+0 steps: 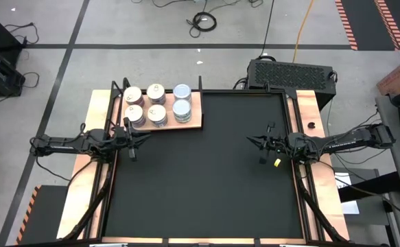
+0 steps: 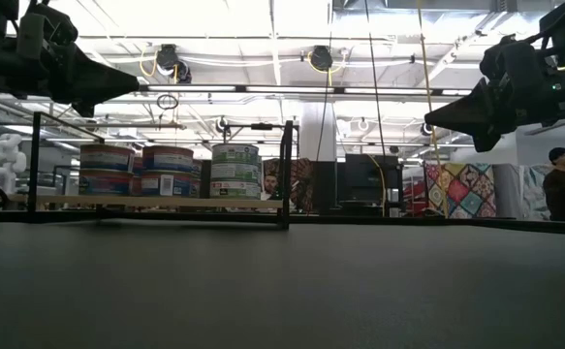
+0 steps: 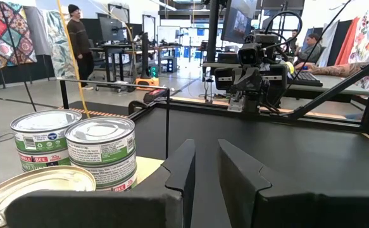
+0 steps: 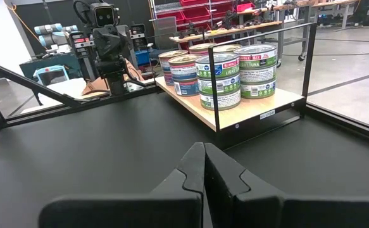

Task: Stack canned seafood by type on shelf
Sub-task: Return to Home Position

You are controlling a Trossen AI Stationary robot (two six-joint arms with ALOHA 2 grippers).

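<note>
The light wooden shelf (image 1: 194,122) lies at the far left corner of the black mat. The canned seafood (image 1: 157,103) stands on it in stacks of two. The stacks toward the table's left have silvery-gold tops, and those with pale tops (image 1: 182,101) are toward the right. The right wrist view shows green-labelled tins (image 4: 238,76) in front of blue and red ones (image 4: 183,71). My left gripper (image 3: 206,170) hovers level just near of the shelf, slightly open, with nothing between its fingers. My right gripper (image 4: 204,166) hovers shut at the mat's right side, far from the tins.
A thin black frame with upright posts (image 2: 286,174) runs round the shelf. A black box (image 1: 292,72) sits beyond the table's far edge. People (image 2: 563,184) stand in the room behind. The mat (image 1: 206,178) between the two arms is bare.
</note>
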